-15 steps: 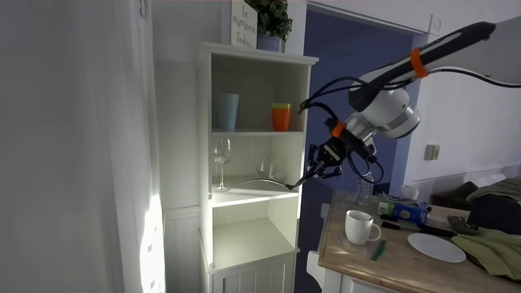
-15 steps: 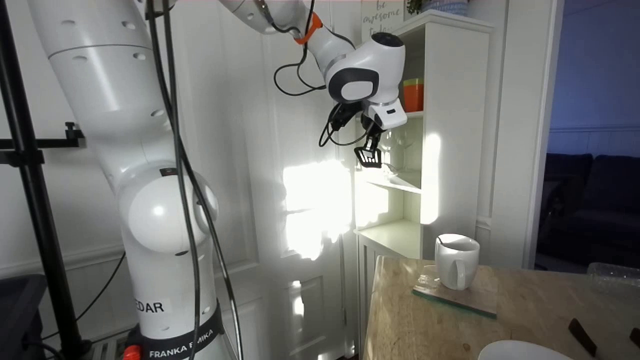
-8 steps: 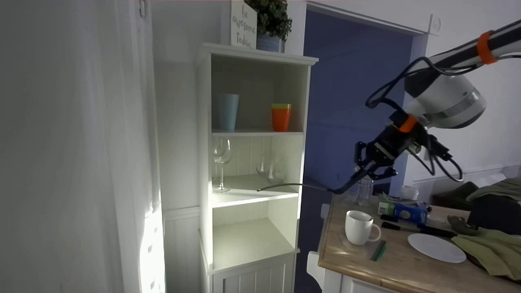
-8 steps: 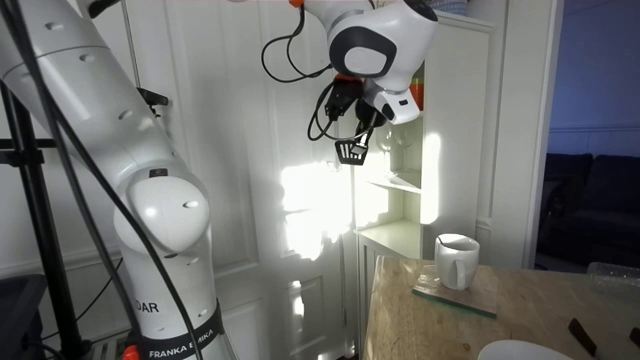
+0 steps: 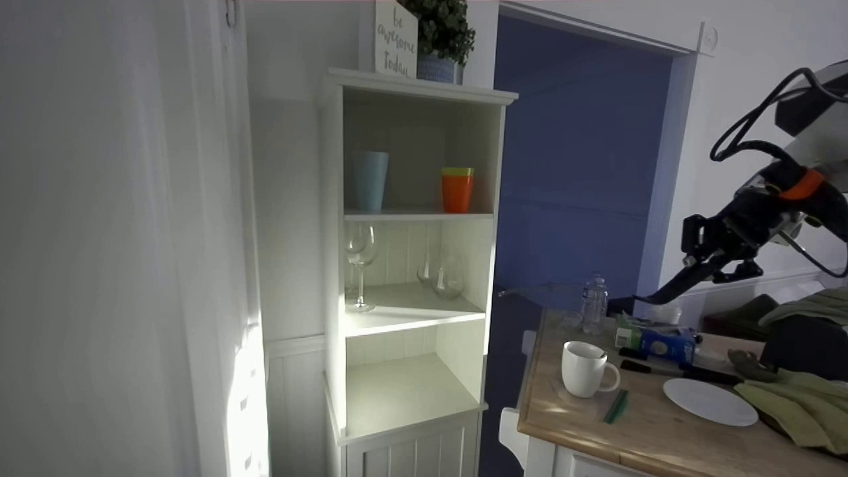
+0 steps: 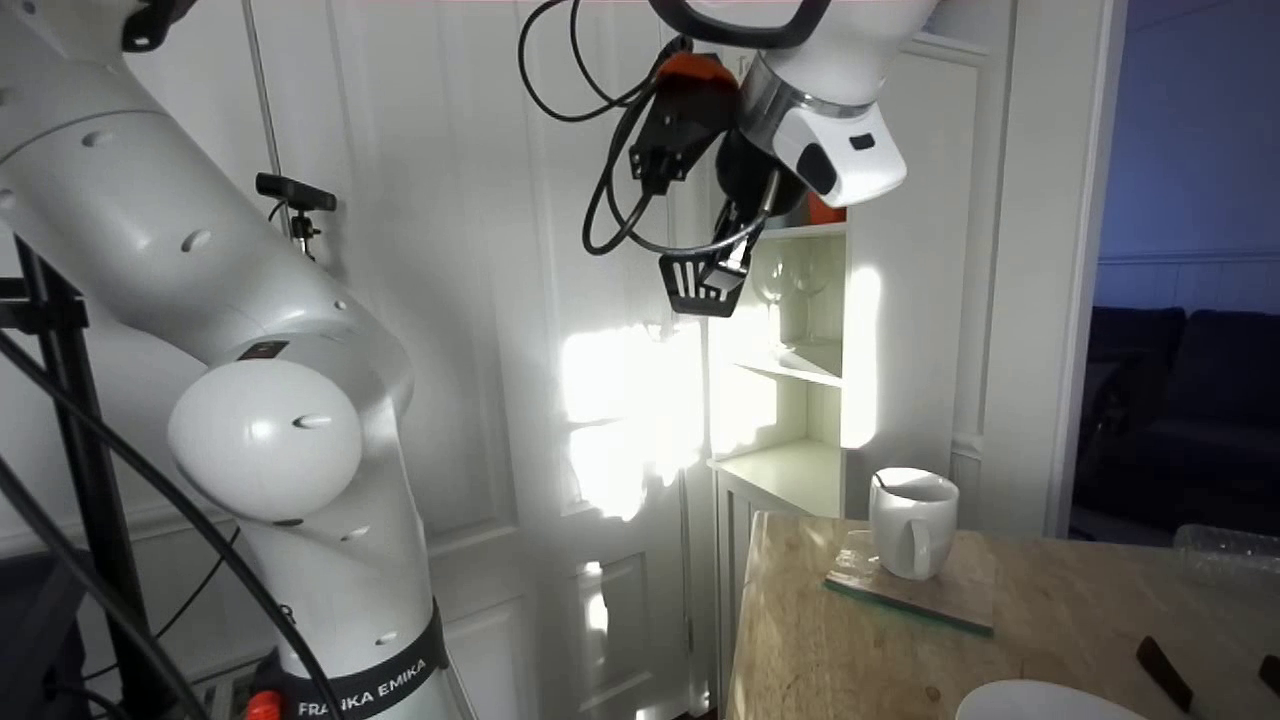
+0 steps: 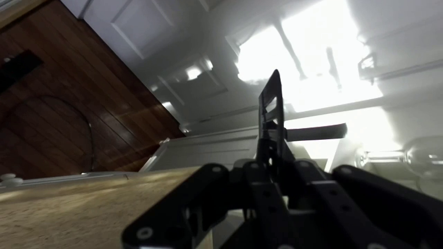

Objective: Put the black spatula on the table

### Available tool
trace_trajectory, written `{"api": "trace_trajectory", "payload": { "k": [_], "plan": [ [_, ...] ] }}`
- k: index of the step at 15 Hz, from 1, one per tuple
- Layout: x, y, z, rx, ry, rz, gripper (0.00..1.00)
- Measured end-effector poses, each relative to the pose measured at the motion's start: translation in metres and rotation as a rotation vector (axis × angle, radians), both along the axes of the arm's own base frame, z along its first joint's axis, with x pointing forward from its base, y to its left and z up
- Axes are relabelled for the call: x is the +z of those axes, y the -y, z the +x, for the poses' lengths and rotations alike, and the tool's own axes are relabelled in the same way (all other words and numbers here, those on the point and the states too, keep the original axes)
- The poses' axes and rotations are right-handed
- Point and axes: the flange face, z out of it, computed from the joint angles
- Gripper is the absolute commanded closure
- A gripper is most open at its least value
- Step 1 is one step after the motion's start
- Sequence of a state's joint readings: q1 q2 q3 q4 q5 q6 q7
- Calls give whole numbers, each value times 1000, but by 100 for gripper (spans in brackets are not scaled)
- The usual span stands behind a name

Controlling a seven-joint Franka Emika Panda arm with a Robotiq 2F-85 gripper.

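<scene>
My gripper (image 5: 703,266) is shut on the black spatula (image 5: 672,286) and holds it in the air, beyond the mug in that exterior view. The spatula's slotted black head (image 6: 700,285) shows in an exterior view just below the gripper (image 6: 738,238). In the wrist view the slotted head (image 7: 271,103) stands up between the fingertips (image 7: 277,169), and a dark bar, seemingly its handle, points right. The wooden table (image 5: 652,437) lies lower than the spatula in both exterior views (image 6: 800,650). Its top (image 7: 97,211) also shows at lower left in the wrist view.
On the table are a white mug (image 5: 583,371), a white plate (image 5: 710,402), black-handled utensils (image 5: 712,376), a blue box (image 5: 666,346), a plastic bottle (image 5: 595,305) and a green cloth (image 5: 805,404). A white shelf unit (image 5: 414,434) holds cups and wine glasses (image 5: 361,245).
My gripper has carried the spatula away from the shelf, rightward in one view, larger and slightly left and up in another. The spatula stays held; the table objects have not moved.
</scene>
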State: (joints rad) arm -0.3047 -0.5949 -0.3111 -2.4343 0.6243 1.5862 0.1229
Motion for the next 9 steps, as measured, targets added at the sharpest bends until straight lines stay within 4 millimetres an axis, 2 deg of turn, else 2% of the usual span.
{"api": "trace_trajectory", "payload": {
  "k": [5,7,9],
  "plan": [
    [6,69,-39,-228,39,-1,98],
    [9,87,-45,-325,54,-26,98],
    [9,100,-39,-435,69,-68,98]
  ]
}}
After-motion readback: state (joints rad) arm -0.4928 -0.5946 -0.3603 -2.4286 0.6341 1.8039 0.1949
